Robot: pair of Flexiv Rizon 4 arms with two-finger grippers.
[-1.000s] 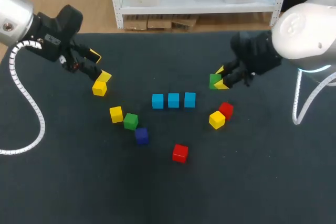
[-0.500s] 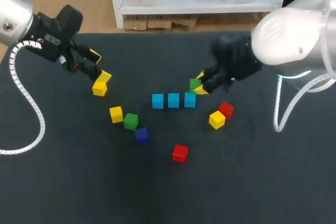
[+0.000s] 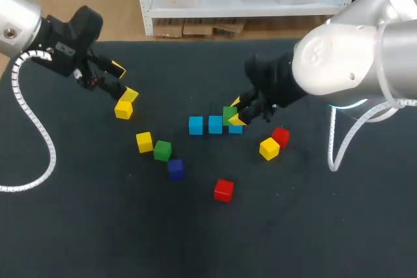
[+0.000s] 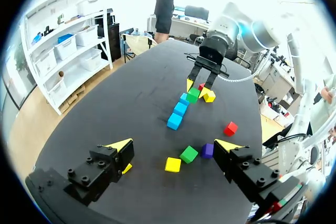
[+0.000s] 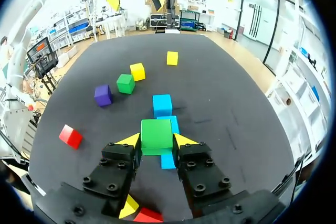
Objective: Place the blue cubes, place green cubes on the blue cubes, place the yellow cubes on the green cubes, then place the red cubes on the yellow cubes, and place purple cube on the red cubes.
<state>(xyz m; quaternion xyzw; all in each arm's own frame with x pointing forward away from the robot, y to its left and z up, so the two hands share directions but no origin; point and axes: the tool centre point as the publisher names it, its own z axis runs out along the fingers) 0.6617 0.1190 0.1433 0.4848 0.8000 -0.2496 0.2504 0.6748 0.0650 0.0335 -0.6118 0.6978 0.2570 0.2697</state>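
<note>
Hovering over the right-hand end of the three blue cubes (image 3: 215, 124) at mid-frame, your right jaws gripped a green cube (image 3: 229, 114) from both sides; you were on the green layer; next, I judge, it needed lowering squarely before release; your left jaws stood released beside a yellow cube (image 3: 123, 110), upper left.

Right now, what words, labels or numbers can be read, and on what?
None readable.
No print on the green cube in the right end effector, the blue cubes or the table.
On the left arm: a small pale mark, too blurred to read.
</note>
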